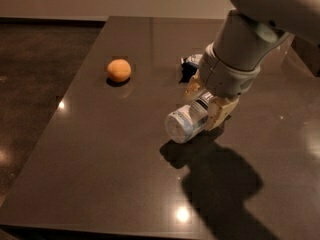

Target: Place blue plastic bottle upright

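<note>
Blue plastic bottle (183, 124) lies sideways, clamped in your gripper (206, 103) mid-table (100, 149), seemingly just clear of it; base points front-left, so swing that axis vertical.

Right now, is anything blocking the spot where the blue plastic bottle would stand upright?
Nothing visible does. The end effector grips the blue plastic bottle on its side, just over the table. The orange sits far left, and the crumpled bag lies behind the arm.
</note>
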